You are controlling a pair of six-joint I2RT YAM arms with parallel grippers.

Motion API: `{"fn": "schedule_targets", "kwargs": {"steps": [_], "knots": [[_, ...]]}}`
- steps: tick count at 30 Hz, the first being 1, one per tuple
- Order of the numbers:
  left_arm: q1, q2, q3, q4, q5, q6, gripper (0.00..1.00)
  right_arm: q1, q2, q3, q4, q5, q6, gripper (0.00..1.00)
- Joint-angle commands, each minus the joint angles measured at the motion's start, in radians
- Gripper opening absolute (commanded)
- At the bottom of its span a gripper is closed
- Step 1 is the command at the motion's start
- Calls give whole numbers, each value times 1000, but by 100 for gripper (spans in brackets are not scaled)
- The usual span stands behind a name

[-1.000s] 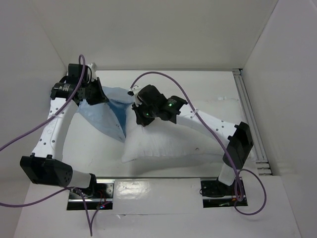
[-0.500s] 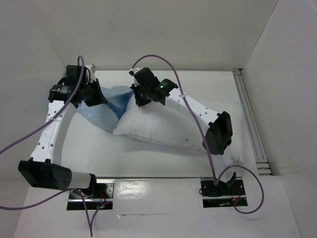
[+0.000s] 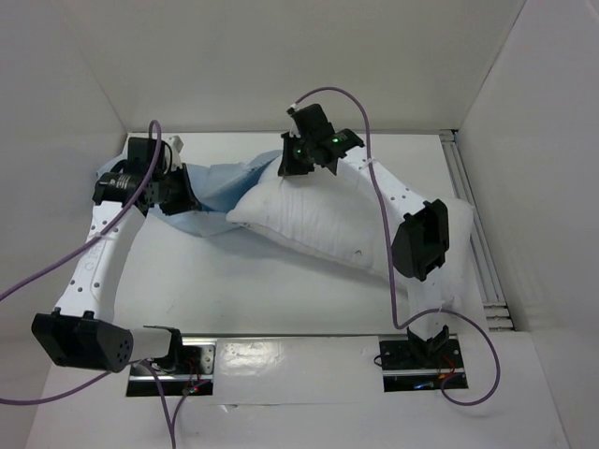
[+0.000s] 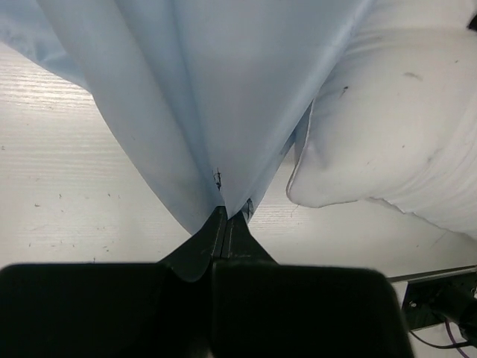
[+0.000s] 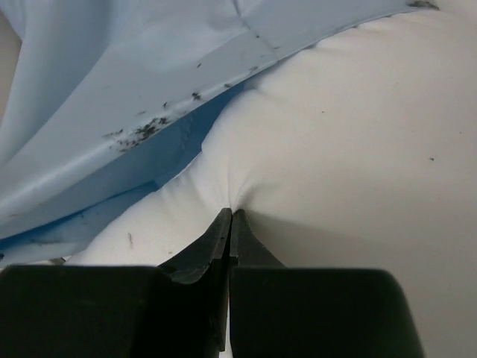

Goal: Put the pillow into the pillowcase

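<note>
Top external view: the pillow [image 3: 314, 224] lies diagonally across the desk [image 3: 234, 290], its far-left corner against the pillowcase [image 3: 215, 182]. The left pincer [image 3: 184, 192] grips the pillowcase. The right pincer [image 3: 290, 170] sits at the pillow's far corner.

Left wrist view: jaws pressed together on a fold of blue fabric, which fans out from the tips.

Right wrist view: jaws pinch a pucker of white pillow fabric just beside the pillowcase edge.

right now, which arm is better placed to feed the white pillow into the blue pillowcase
Right. Its jaws pinch the plump white stuffed pillow beside the thin light blue fabric pillowcase; left jaws grip that fabric.
</note>
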Motion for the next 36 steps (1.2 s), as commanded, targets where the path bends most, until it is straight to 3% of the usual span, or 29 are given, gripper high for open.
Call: {"fn": "schedule_targets", "kwargs": {"steps": [1,11,18,25,29,36], "knots": [[5,-54,0,-10,0,37,0,-24,9,22,38,-23,59,0],[-24,-63,10,-10,9,56,0,-44,77,55,102,-124,176,0],[-24,-32,111,-19,0,46,0,5,57,30,58,-164,136,0],[-24,-32,111,-30,-36,37,0,68,-113,-161,-11,-58,52,0],[-33,-11,111,-21,12,37,0,112,-196,-258,-54,-20,25,0],[-53,0,132,-22,1,28,0,207,-170,-145,-198,79,-44,0]]}}
